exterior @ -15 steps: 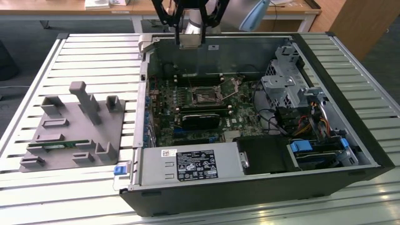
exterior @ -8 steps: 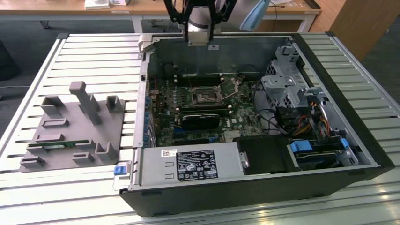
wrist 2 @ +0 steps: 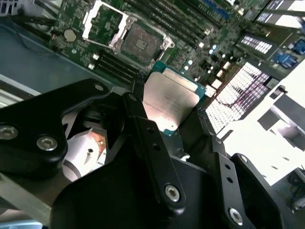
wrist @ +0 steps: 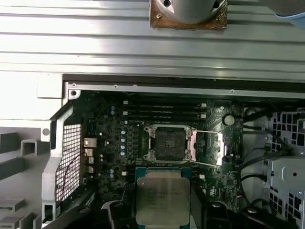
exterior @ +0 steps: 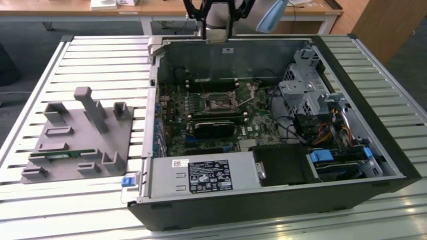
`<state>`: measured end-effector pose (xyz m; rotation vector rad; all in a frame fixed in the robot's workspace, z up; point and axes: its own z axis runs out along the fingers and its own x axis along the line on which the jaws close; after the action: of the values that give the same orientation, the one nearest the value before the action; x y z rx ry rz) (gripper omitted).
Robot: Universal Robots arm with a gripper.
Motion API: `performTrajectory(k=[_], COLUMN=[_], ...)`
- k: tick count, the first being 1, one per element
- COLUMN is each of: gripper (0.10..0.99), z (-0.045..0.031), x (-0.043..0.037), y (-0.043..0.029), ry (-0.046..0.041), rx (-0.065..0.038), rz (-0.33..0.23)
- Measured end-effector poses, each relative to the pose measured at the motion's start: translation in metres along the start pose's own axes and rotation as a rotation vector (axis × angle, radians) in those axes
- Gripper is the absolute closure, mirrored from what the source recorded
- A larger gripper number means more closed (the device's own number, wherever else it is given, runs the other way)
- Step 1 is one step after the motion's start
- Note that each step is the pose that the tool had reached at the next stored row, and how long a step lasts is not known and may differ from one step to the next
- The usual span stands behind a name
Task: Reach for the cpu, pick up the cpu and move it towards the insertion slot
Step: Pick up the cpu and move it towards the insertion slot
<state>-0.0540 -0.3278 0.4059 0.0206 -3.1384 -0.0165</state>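
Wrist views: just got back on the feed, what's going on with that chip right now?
The arm's hand is shut on the flat square CPU with the shiny silver top, gripping it by its edges. In both wrist views the chip hangs above the green motherboard inside the open black computer case. The square dark insertion slot with its silver frame lies a little beyond the chip, open and empty.
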Motion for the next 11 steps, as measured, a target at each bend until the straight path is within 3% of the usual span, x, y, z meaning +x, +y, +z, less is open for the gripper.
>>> performTrajectory(k=[11], gripper=[0.545], z=[0.0008], x=[-0.0211], y=[0.0192], ry=[0.0000], rx=[0.000], rz=[0.000])
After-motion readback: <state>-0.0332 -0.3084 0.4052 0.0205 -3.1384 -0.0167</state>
